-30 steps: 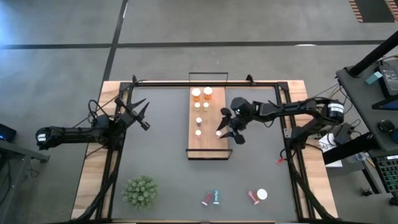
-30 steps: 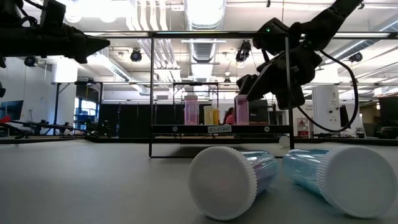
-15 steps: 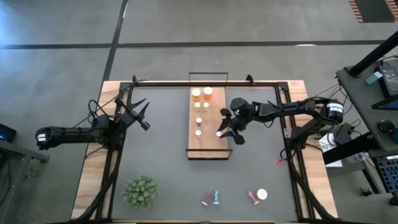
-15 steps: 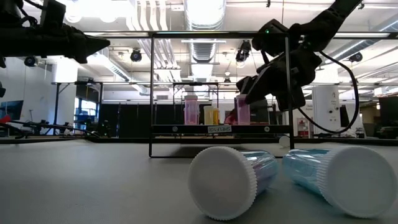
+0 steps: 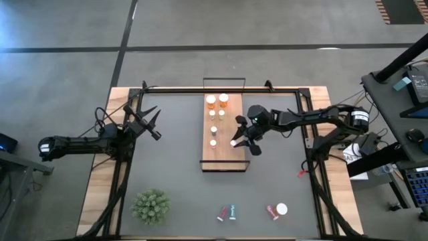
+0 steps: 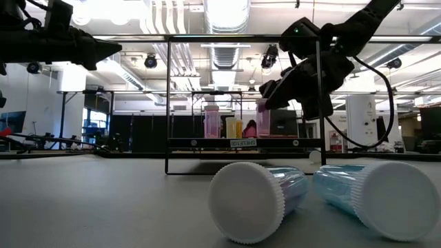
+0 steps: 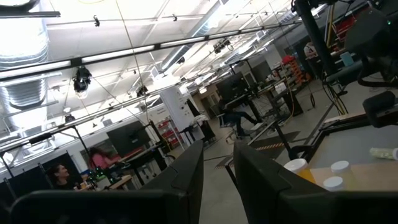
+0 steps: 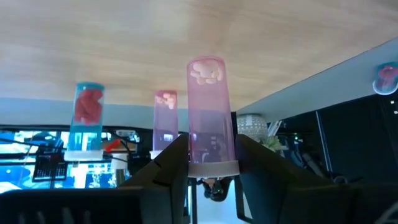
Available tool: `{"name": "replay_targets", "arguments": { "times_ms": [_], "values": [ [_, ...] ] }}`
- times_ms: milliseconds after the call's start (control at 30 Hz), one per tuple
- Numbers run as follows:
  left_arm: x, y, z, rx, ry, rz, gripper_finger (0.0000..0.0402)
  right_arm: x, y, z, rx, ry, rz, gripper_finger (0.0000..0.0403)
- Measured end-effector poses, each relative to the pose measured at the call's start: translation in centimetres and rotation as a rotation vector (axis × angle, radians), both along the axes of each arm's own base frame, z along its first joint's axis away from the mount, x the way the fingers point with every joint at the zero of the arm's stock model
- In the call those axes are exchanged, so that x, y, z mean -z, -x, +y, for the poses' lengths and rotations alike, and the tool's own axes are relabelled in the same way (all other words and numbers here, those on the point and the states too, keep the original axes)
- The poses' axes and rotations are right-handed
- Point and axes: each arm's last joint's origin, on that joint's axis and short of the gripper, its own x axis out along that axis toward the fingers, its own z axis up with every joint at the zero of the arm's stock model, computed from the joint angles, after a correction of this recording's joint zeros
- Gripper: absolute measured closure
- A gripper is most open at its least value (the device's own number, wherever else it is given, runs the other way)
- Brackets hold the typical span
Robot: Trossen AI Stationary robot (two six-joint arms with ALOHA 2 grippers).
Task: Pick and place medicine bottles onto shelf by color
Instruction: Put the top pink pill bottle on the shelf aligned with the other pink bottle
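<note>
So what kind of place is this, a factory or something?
More likely a robotics lab or workshop: exposed ceiling ducts, rows of monitors and desks behind, and two robot arms at a framed test table sorting medicine bottles.

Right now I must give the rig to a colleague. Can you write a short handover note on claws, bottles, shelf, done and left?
Right claw: shut on a pink bottle, raised over the shelf.
Left claw: open, empty, waiting at the table's left side.
Done: several bottles, orange ones at the far end, stand on the shelf.
Left: place the pink one, then the four bottles lying near the table's front edge.
</note>
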Motion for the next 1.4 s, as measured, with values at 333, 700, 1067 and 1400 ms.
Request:
{"name": "replay_targets", "arguments": {
  "times_ms": [333, 700, 1067, 1400],
  "values": [
    [0.0, 0.0, 0.0, 0.000, 0.000, 0.000, 0.0330, 0.5, -2.6, 0.1, -0.019, 0.016, 0.016, 0.0286],
    [0.0, 0.0, 0.0, 0.000, 0.000, 0.000, 0.0330, 0.6, -4.4, -0.3, -0.044, 0.015, 0.015, 0.0284],
    [0.0, 0.0, 0.0, 0.000, 0.000, 0.000, 0.0330, 0.7, -4.2, -0.3, -0.044, 0.002, 0.033, 0.0278],
    [0.0, 0.0, 0.0, 0.000, 0.000, 0.000, 0.0330, 0.8, -4.2, -0.4, -0.038, 0.000, 0.036, 0.0280]
  ]
}}
